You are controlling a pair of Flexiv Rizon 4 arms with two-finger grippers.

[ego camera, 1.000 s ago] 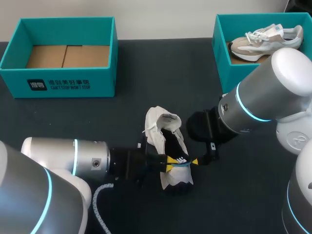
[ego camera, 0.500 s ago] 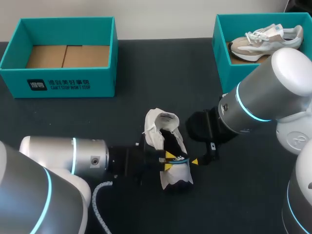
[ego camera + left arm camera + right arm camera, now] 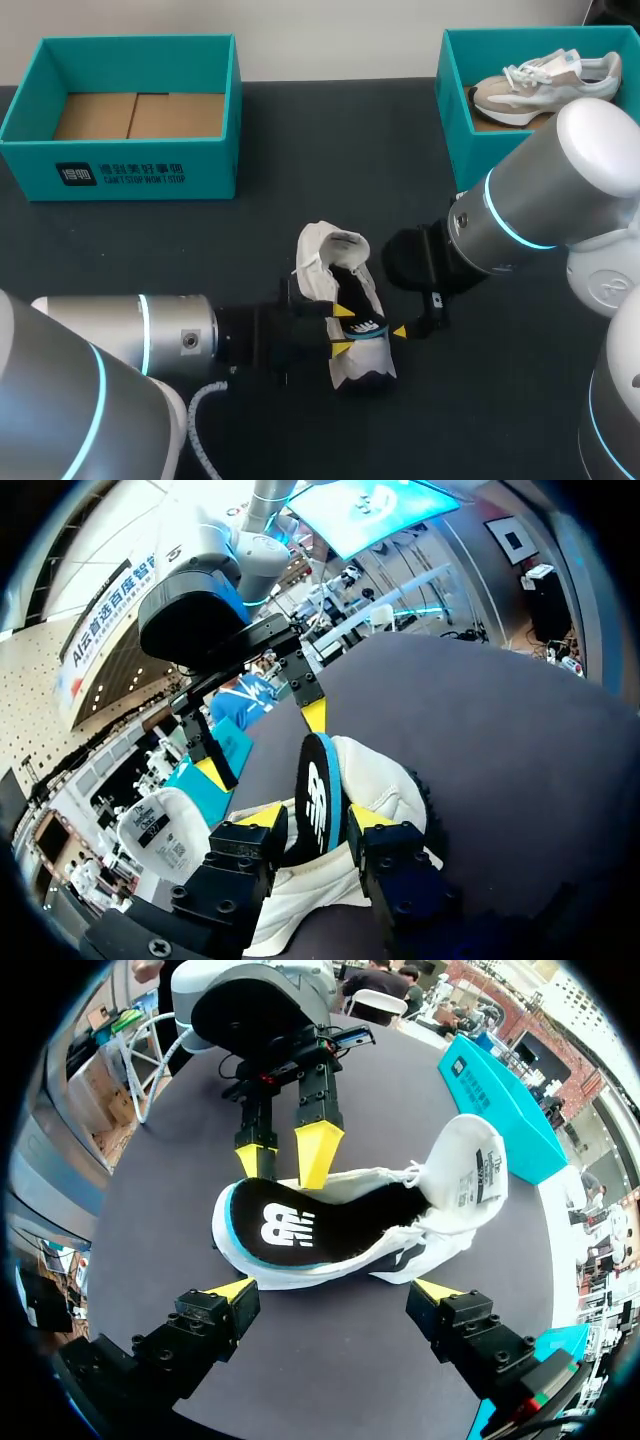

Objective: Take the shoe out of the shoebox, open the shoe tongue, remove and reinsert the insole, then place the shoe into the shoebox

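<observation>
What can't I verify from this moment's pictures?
Left wrist view: the left gripper covers the shoe's near end.
Right wrist view: how much of the insole sits inside the shoe is hidden by its upper.
Head view: the other shoe in the right box is partly hidden by the box wall and the right arm.

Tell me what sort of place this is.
Probably a robot test bench for shoe packing: a dark table, an empty teal shoebox and a second shoebox holding a sneaker, and the left gripper and right gripper flanking a white shoe with its black insole.
</observation>
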